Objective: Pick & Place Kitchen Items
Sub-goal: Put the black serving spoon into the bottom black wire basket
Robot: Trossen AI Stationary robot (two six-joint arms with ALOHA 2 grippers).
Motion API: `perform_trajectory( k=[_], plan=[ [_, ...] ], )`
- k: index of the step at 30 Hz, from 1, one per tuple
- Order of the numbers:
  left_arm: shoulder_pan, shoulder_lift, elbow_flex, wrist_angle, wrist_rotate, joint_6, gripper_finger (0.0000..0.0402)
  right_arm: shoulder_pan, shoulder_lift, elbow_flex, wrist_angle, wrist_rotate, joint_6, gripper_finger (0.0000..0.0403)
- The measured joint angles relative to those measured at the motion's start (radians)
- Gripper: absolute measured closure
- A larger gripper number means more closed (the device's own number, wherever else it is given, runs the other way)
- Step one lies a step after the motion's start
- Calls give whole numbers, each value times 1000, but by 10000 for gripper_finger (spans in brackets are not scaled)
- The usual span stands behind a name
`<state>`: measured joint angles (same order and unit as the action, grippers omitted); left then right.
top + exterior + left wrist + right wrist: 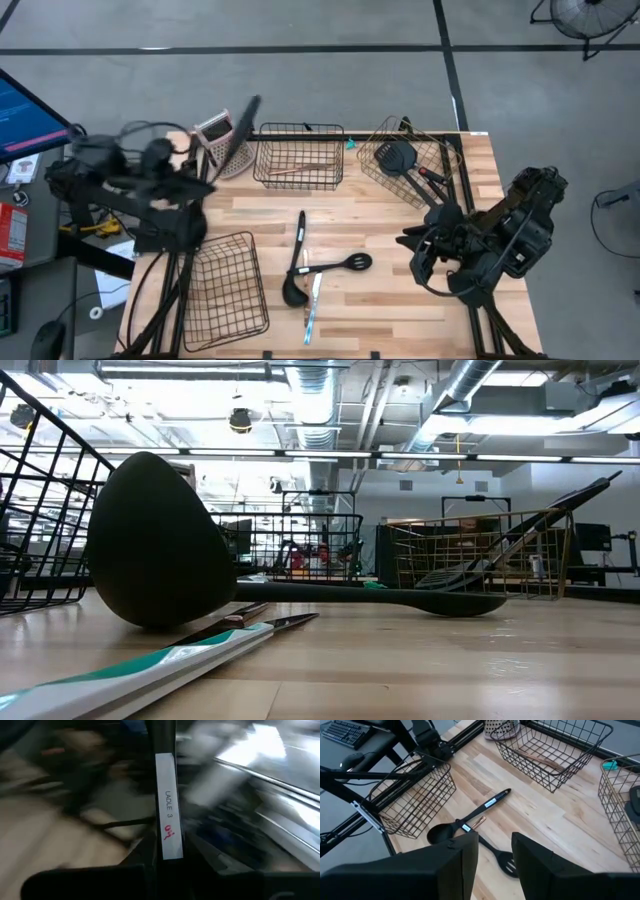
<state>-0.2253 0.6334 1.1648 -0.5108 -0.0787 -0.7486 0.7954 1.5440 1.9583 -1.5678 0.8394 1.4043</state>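
Note:
My left gripper [212,172] is above the table's far left corner, shut on a black ladle [243,125] that carries a white label reading "LADLE 3" [169,805]. My right gripper [495,852] is open and empty above the table's right side [415,248]. A black ladle [294,268], a black slotted spoon [342,265] and a teal-and-white-handled utensil [312,305] lie flat on the table's middle. A wooden-handled utensil [300,168] lies in the far black basket. Black spatulas [398,158] lean in the gold basket. My left gripper pinches the ladle's handle [161,845] between its two fingers at the labelled stretch. The handle runs on past the fingertips, away from the wrist. In the high view the ladle is lifted clear of the table, slanting over the grater. The bowl end does not show.
A black wire basket [228,292] stands at the near left, another [300,150] at the far middle, and a gold one [432,150] at the far right. A pink-topped grater [214,133] stands at the far left. Bare wood lies between the loose utensils and my right gripper.

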Motion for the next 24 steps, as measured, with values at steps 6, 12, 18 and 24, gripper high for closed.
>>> perform_trajectory(
  k=[6,12,18,24],
  plan=[
    [0,54,0,-204,-292,-153,350,1,0,0,0,0,0,285],
    [-30,136,-41,-245,-312,-173,350,2,0,0,5,-3,1,285],
    [-208,155,-151,-250,-389,-301,350,4,0,0,8,-6,2,285],
    [-537,156,-241,-240,-735,-544,350,4,0,0,8,-8,2,285]
  ],
)
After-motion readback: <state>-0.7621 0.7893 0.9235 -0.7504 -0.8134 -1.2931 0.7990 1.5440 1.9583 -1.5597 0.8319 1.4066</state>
